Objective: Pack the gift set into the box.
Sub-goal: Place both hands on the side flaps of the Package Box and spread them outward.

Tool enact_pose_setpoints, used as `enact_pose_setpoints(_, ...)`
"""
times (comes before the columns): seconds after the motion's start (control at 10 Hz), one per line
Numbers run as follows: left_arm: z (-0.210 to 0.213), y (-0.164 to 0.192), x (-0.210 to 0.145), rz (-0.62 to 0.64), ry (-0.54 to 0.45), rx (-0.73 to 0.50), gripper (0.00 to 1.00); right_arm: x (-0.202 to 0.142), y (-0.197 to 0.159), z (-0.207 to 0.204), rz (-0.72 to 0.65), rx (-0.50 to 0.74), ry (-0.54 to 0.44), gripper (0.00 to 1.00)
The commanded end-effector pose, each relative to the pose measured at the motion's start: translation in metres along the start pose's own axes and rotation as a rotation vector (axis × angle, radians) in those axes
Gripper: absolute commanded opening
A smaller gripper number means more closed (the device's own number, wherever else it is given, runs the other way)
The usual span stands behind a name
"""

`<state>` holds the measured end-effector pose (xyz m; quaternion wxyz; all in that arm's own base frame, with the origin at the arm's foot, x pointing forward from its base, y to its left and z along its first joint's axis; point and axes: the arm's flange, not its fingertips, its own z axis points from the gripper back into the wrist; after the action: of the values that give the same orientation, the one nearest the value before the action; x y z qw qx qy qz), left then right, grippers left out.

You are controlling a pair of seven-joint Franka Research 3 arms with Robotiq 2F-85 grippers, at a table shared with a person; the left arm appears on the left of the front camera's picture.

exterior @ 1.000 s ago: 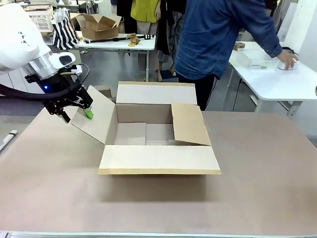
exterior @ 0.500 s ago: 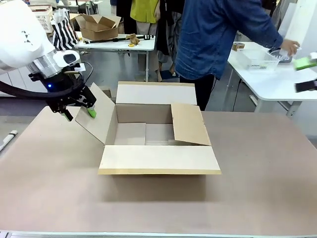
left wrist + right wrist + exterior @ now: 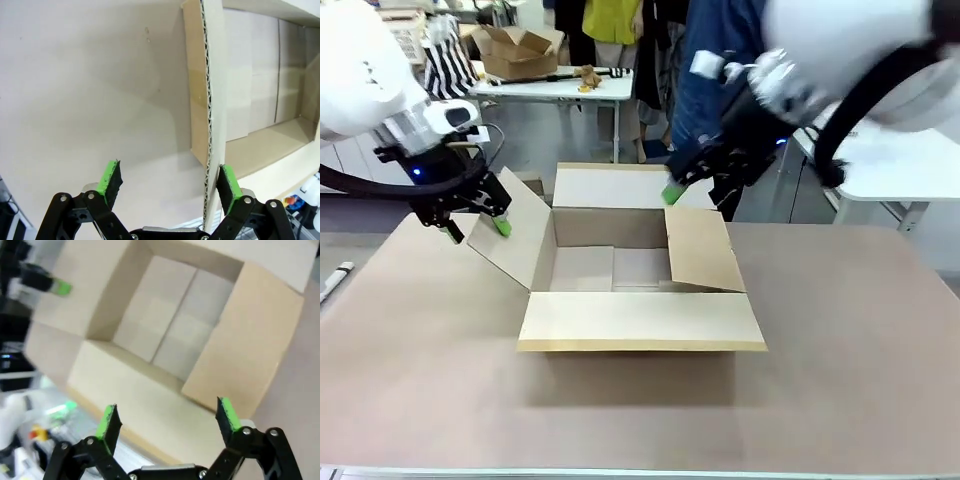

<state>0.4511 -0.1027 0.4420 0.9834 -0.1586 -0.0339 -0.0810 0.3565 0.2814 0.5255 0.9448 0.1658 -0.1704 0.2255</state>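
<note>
Cardboard box point(image 3: 640, 322) stands open with nothing inside, so packing has not begun. Left gripper point(image 3: 477, 232), jaws wide, straddles the box's left flap point(image 3: 517, 235); right gripper point(image 3: 167, 416) hovers wide above the box.

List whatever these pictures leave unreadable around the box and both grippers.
1. Front view: the right gripper is smeared by motion blur, so its fingers cannot be read there.
2. Front view: the right part of the floor of the box lies hidden under the inward-folded flap.
3. Left wrist view: whether a pad of the left gripper touches the left flap is too close to tell.
</note>
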Motion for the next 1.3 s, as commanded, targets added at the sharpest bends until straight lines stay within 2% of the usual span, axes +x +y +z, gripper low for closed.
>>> enact_pose_setpoints(0.0, 0.002, 0.000, -0.001, 0.013, -0.007, 0.022, 1.00, -0.003, 0.017, -0.030, 0.028, -0.323, 0.010, 1.00)
enact_pose_setpoints(0.1, 0.002, 0.000, -0.001, 0.013, -0.007, 0.022, 1.00, -0.009, 0.005, -0.011, 0.090, -0.102, 0.185, 1.00)
enact_pose_setpoints(0.2, 0.002, 0.000, -0.001, 0.013, -0.007, 0.022, 1.00, -0.003, 0.017, -0.022, 0.068, -0.128, -0.005, 1.00)
enact_pose_setpoints(0.3, 0.002, 0.000, -0.001, 0.013, -0.007, 0.022, 1.00, -0.003, 0.017, -0.022, 0.068, -0.128, -0.005, 1.00)
enact_pose_setpoints(0.4, 0.002, 0.000, -0.001, 0.013, -0.007, 0.022, 1.00, -0.011, 0.019, -0.032, 0.111, -0.166, 0.060, 1.00)
enact_pose_setpoints(0.5, 0.002, 0.000, -0.001, 0.013, -0.007, 0.022, 1.00, 0.008, 0.034, -0.061, -0.093, -0.338, 0.150, 1.00)
enact_pose_setpoints(0.7, 0.002, 0.000, -0.001, 0.013, -0.007, 0.022, 1.00, 0.032, 0.042, -0.089, -0.207, -0.367, 0.111, 1.00)
enact_pose_setpoints(0.9, 0.002, 0.000, -0.001, 0.013, -0.007, 0.022, 1.00, 0.041, 0.043, -0.105, -0.303, -0.439, 0.128, 1.00)
enact_pose_setpoints(1.2, 0.002, 0.000, -0.001, 0.013, -0.007, 0.022, 1.00, 0.060, 0.035, -0.148, -0.325, -0.563, 0.202, 1.00)
